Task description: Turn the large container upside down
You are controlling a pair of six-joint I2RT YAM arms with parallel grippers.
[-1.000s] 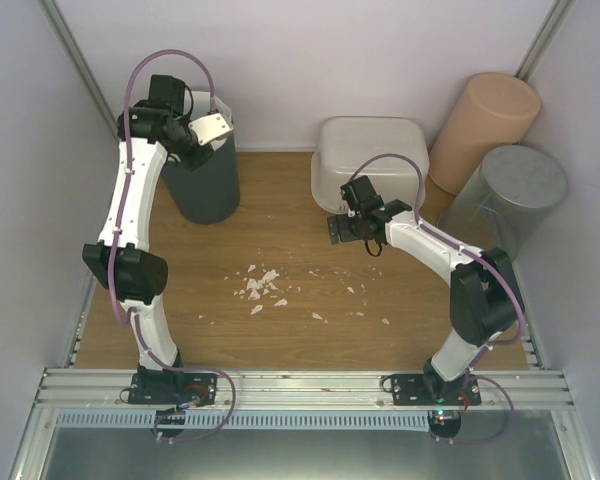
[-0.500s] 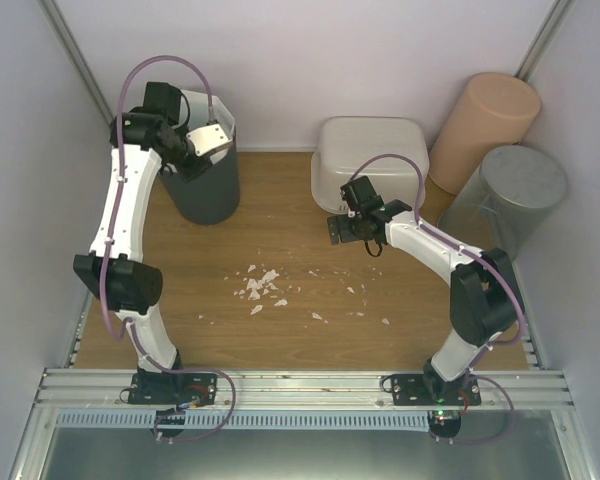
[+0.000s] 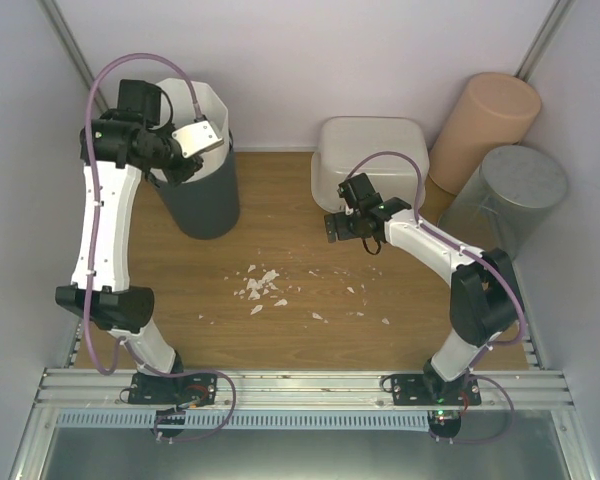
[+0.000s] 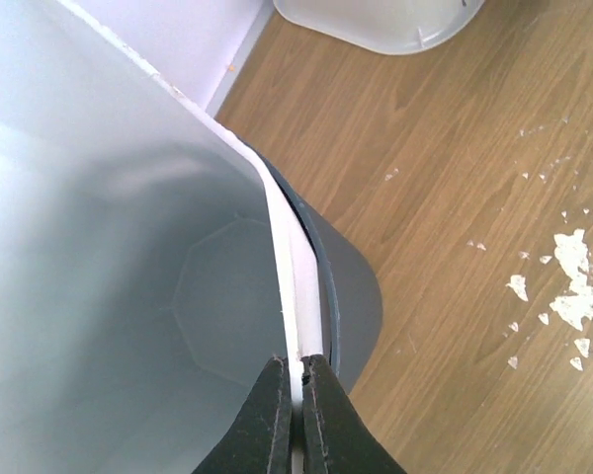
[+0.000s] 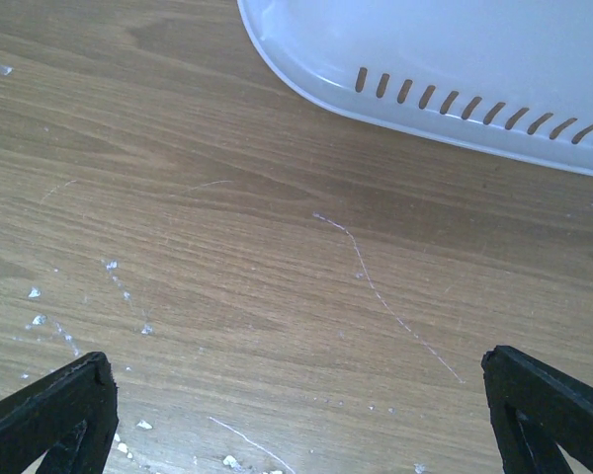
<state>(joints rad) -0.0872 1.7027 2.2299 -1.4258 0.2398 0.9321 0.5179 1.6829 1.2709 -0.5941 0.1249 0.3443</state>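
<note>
The large container (image 3: 208, 196) is a dark grey bin with a white bin inside it, at the far left of the wooden table. The white bin leans, its open mouth up towards the back wall. My left gripper (image 3: 178, 166) is shut on the white bin's rim. In the left wrist view the black fingers (image 4: 273, 405) pinch the rim (image 4: 298, 286), with the bin's inside (image 4: 128, 276) to their left. My right gripper (image 3: 332, 228) is open and empty, low over bare table in front of the white tub. Its fingertips (image 5: 64, 400) stand wide apart.
A white tub (image 3: 370, 160) lies upside down at the back centre, and shows in the right wrist view (image 5: 455, 49). A peach cylinder (image 3: 485, 125) and a grey cylinder (image 3: 510, 195) stand at the back right. White crumbs (image 3: 260, 285) lie mid-table.
My left arm has swung up and to the left with the rim held. The white bin has tipped and risen, so more of its mouth shows. The right arm has barely moved.
</note>
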